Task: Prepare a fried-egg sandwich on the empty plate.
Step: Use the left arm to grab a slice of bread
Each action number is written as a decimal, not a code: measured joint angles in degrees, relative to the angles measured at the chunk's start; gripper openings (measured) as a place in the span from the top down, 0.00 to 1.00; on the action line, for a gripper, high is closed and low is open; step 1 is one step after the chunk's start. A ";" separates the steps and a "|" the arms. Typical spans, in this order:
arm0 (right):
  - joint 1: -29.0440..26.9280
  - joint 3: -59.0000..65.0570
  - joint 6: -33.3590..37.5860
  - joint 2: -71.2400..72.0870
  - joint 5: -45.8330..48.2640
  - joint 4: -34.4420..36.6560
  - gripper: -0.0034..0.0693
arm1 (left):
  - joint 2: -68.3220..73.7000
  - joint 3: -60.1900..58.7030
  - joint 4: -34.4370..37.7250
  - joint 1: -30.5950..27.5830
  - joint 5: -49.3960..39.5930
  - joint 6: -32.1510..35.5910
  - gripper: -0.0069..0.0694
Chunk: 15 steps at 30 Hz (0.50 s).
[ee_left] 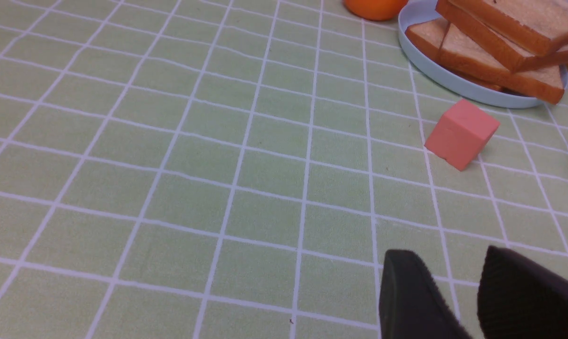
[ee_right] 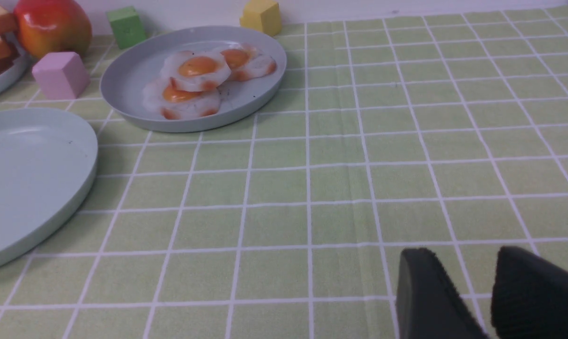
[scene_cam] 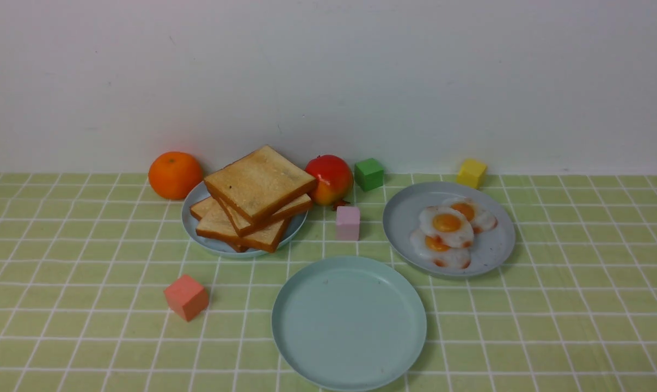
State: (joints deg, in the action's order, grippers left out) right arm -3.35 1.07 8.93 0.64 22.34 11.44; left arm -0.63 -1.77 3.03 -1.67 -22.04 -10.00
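The plate [scene_cam: 349,324], mint-teal and bare, is sitting at the near middle of the green-checked bench [scene_cam: 578,305]. Taking the front view as a clock face, 12 o'clock is pointing at the white wall [scene_cam: 328,81].

Two grey-blue plates are lying beyond it, both apart from it: the toast plate [scene_cam: 189,220] at its 11 o'clock and the egg plate [scene_cam: 404,218] at its 1 o'clock. The toast stack [scene_cam: 257,188] is resting on the first, several thick slices fanned out and the top one tilting. An orange [scene_cam: 175,175] is sitting just beside that plate at its 10 o'clock, and a red fruit [scene_cam: 330,178] at its 2 o'clock.

The fried egg [scene_cam: 446,224] is lying on top of two others alike, all three overlapping on the egg plate.

Four cubes are standing about:
- a salmon cube [scene_cam: 186,297] at the plate's 9 o'clock
- a lilac cube [scene_cam: 348,222] at its 12 o'clock, between the grey-blue plates
- a green cube [scene_cam: 369,174] at the red fruit's 3 o'clock
- a yellow cube [scene_cam: 471,173] at the egg plate's 1 o'clock

The left hand [ee_left: 451,268] is hanging low over bare bench with the salmon cube ahead, its fingers standing narrowly apart and gripping nothing. The right hand [ee_right: 465,268] is doing likewise, with the egg plate ahead.
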 joint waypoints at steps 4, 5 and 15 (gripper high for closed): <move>0.00 0.00 0.00 0.00 0.00 0.00 0.62 | 0.00 -0.02 11.99 0.00 8.14 -7.13 0.60; 0.00 0.00 0.00 0.00 0.00 0.00 0.62 | 0.00 -0.02 12.81 0.00 8.14 -7.13 0.60; 0.19 0.00 0.00 0.00 0.00 0.00 0.62 | 0.00 0.83 35.70 0.00 20.85 -15.06 0.62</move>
State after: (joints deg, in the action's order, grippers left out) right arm -3.16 1.07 8.93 0.64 22.34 11.44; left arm -0.63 -0.94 38.73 -1.67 -1.19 -25.06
